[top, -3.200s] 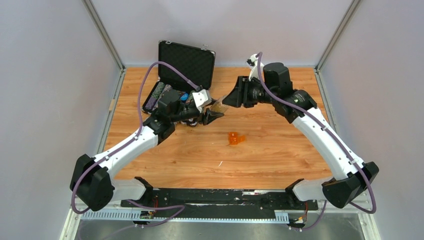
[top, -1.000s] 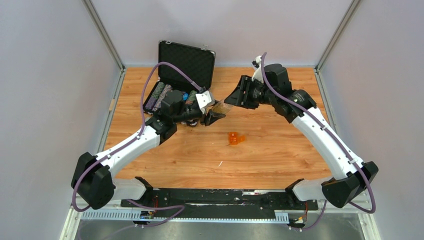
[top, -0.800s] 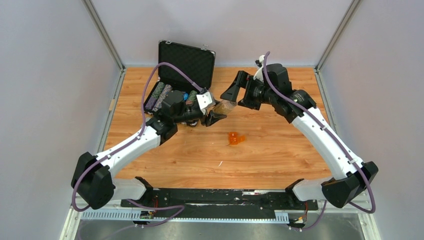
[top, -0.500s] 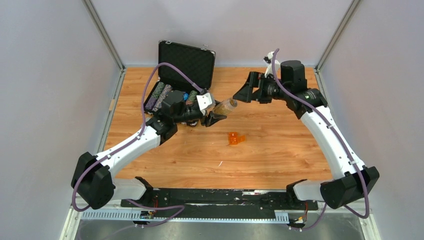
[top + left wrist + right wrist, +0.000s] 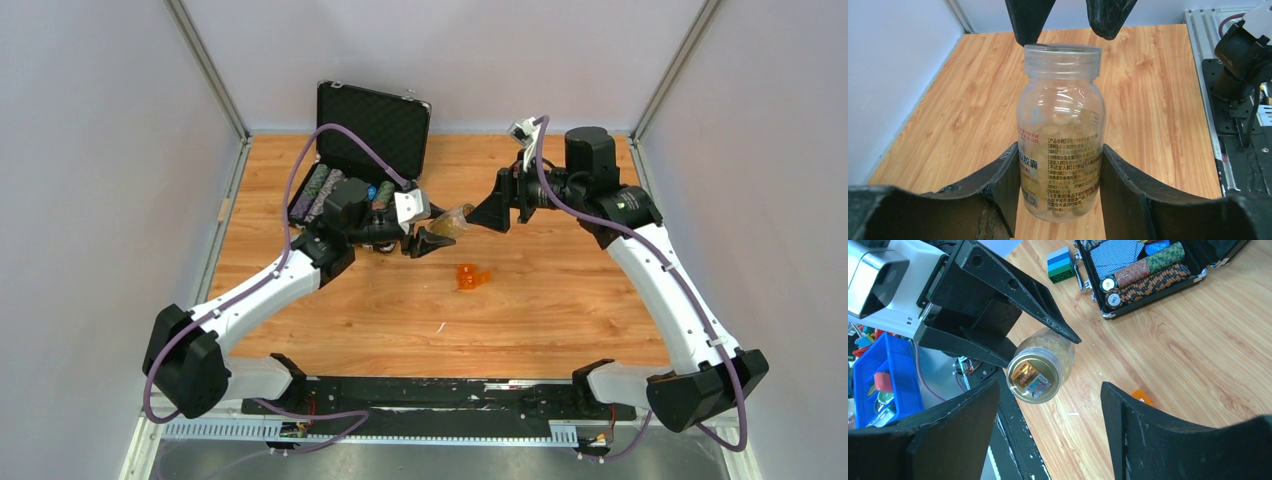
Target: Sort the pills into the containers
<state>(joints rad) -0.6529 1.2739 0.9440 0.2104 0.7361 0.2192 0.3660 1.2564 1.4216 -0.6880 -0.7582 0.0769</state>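
Black left jaws are clamped on the lower body of the pill bottle (image 5: pixel 1060 135), presenting its cap (image 5: pixel 1062 60) to the right jaws, which are spread wide and empty just off it, likely lined up to unscrew it. The orange containers (image 5: pixel 470 277) lie on the bench (image 5: pixel 560 320) near the bottle, at five o'clock from it.

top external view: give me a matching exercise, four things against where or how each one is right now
1 pill bottle
2 orange pill box
3 black case
4 right gripper

a open, facing the bottle's top
b lid up, far left of the table
c clamped in the left gripper
d lying near the table's middle

Pairs: 1-c, 2-d, 3-b, 4-a
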